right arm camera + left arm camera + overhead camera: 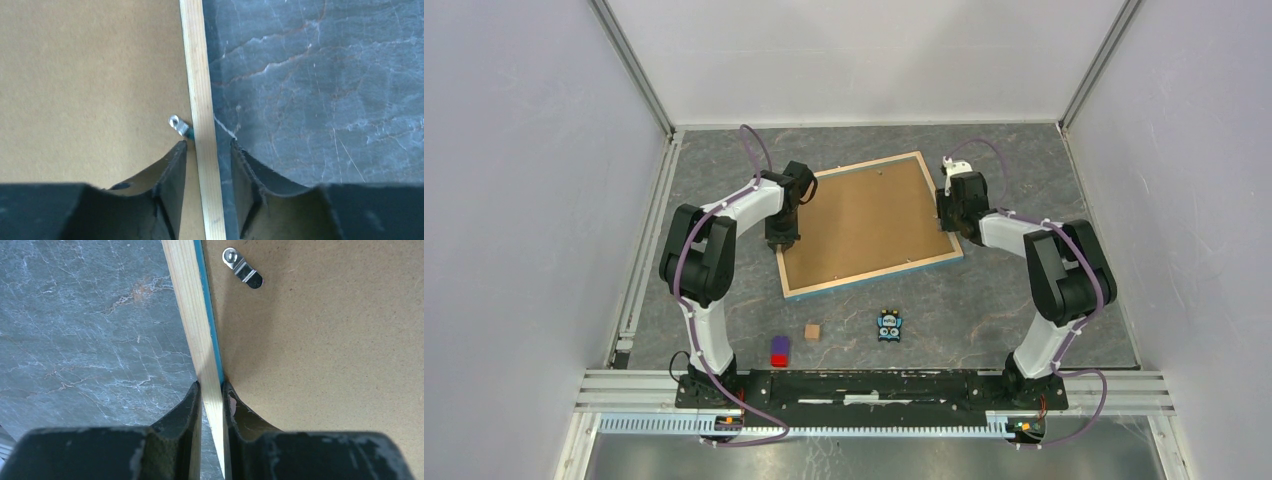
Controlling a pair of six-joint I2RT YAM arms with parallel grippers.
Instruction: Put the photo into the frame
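So the frame (873, 277) is laid face-down on the tabletop (854, 140), roughly at 12 o'clock from the arm bases. The wood-coloured back rim is up, with a sliver of blue showing along the edges. A brown backing board (864, 215) is seated inside it. The photo isn't visible in any view, so whether it's tucked under that board can't be told.

The left gripper (211, 385) is set on the rim at the frame's 9 o'clock side, jaws clamped on the wooden strip. One finger is placed outside over the tabletop and one inside over the board. Best guess is that the frame is being pinned so it can't skate around.

The right gripper (207, 142) is parked over the 3 o'clock rim. Its jaws are apart, with a gap seen either side of the wood, so nothing is gripped there.

A small metal clip (179, 125) is seen just beside the rim near its inner finger, and another clip (243, 268) lies on the board near the left rim. The grippers are probably stationed at the edges because of those clips.
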